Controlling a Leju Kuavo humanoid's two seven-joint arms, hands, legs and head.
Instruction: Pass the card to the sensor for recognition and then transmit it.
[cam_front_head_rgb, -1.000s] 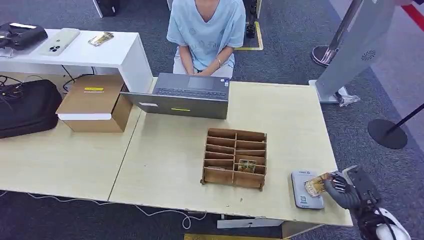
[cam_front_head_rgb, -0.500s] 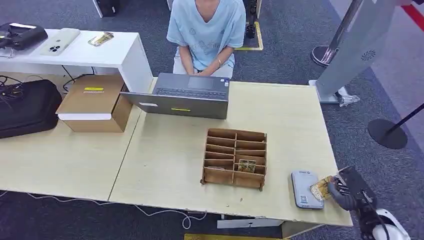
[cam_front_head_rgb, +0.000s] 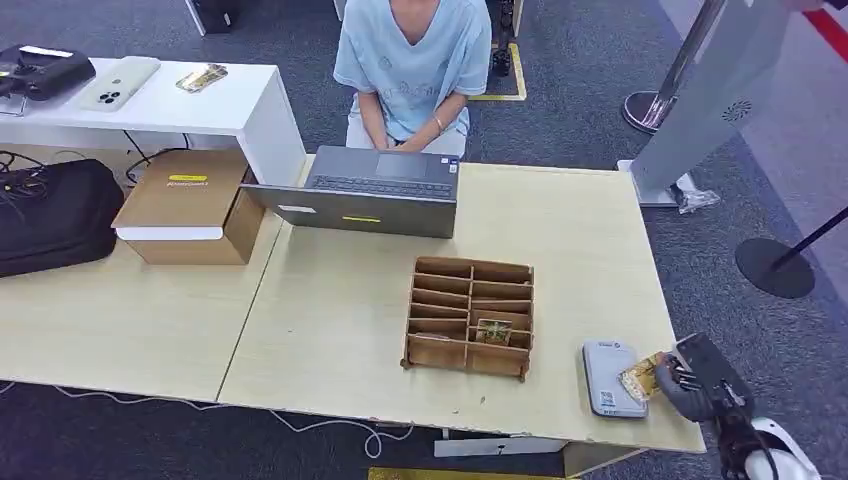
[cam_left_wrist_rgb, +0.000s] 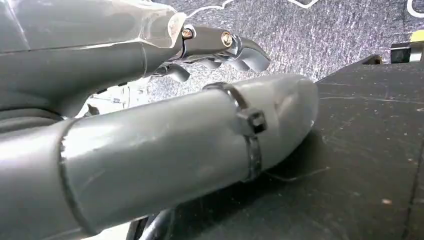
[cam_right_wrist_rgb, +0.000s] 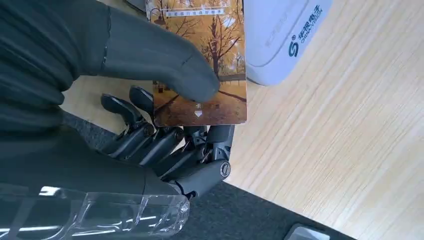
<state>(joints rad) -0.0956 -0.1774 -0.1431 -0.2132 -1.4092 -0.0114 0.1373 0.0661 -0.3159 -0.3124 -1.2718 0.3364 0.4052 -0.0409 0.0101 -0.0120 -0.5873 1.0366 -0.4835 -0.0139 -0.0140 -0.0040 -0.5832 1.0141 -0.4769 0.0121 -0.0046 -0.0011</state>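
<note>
The card (cam_right_wrist_rgb: 207, 60), printed with autumn trees, is being pinched between the thumb and fingers of the right hand (cam_front_head_rgb: 680, 378) just right of the grey sensor (cam_front_head_rgb: 611, 378), at the table's (cam_front_head_rgb: 340, 320) near right corner.

glossy card (cam_right_wrist_rgb: 202, 55), smooth plastic sensor (cam_front_head_rgb: 611, 378), wood-grain table (cam_front_head_rgb: 330, 320)

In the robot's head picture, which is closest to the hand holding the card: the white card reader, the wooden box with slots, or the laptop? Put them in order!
Measured from the right hand holding the card:
1. White card reader, just beside the hand.
2. Wooden slotted box, mid-table.
3. Laptop, at the far edge by the person.
</note>
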